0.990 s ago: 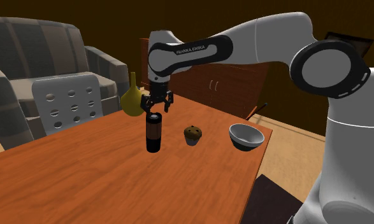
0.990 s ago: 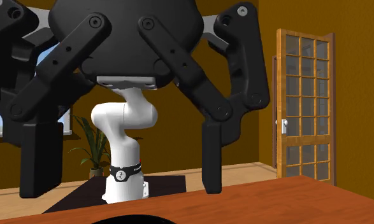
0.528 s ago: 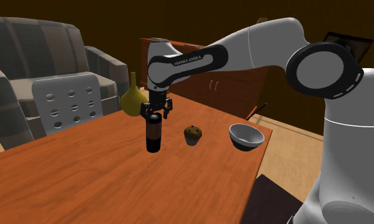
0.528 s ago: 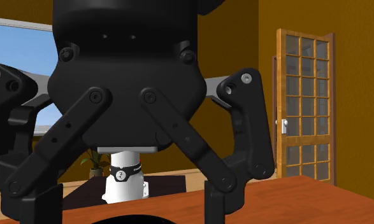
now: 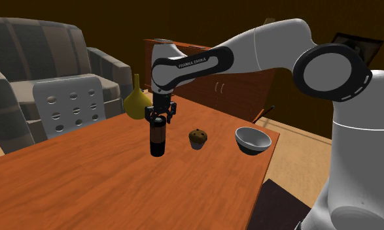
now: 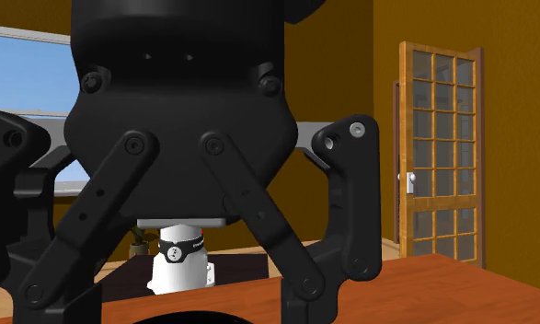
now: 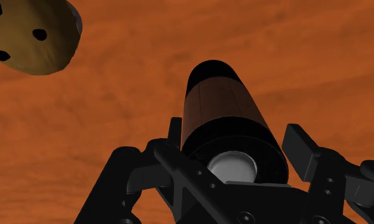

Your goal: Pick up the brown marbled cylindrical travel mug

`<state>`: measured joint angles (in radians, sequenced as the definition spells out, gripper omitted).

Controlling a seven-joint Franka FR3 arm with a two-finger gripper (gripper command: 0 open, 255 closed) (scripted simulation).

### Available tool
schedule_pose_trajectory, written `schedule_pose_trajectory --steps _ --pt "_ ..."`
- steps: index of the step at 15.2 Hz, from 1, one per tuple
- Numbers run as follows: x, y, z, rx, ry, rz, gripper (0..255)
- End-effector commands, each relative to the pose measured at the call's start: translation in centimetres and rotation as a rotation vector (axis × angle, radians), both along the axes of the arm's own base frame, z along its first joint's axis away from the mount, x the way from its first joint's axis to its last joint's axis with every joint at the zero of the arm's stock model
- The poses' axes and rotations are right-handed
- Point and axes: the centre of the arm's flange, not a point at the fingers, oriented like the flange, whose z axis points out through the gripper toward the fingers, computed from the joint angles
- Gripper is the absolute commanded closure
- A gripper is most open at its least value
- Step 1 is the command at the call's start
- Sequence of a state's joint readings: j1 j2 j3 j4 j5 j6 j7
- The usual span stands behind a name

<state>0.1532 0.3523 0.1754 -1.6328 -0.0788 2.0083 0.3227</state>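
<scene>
Tool [image 5: 158,118], all black and two-fingered, open and straddling the black cap of the brown cylindrical travel mug [image 5: 157,137], fingers apart on either side and not clasping it. Mug upright near the middle of the orange-brown wooden worktop [image 5: 86,176], with a brown dark-spotted muffin [image 5: 197,138] just beside it toward the shoulder view's right, a grey round bowl [image 5: 252,140] farther that way, and an olive-yellow long-necked vase [image 5: 137,101] behind. Progress, as a judgement: approach and alignment done, descent around the cap about done; closing, gripping and lifting all left, with the base of the mug plainly on the wood. From the wrist, a clear gap between one finger [image 7: 300,143] and the cap; the other finger close against the cap's side, contact or none not to be told. Hard to make out: any marbling on the brown band, which looks smooth and plain from here; also how far down the cap the fingertips reach, black against black from the shoulder. From the second exterior view, the tool's linkage at very close range, fingertips cut off by the bottom edge; a dark curved sliver at that edge, possibly the mug's rim.
</scene>
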Motion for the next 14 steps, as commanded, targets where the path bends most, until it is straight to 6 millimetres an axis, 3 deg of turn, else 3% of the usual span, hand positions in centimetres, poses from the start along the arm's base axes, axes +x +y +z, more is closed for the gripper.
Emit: schedule_pose_trajectory --steps 1,3,14 --pt "0.0 0.0 -0.1 0.0 0.002 0.0 255" --pt "-0.1 0.0 -0.1 0.0 0.002 0.0 255" --pt "-0.1 0.0 5.7 0.0 0.002 0.0 255"
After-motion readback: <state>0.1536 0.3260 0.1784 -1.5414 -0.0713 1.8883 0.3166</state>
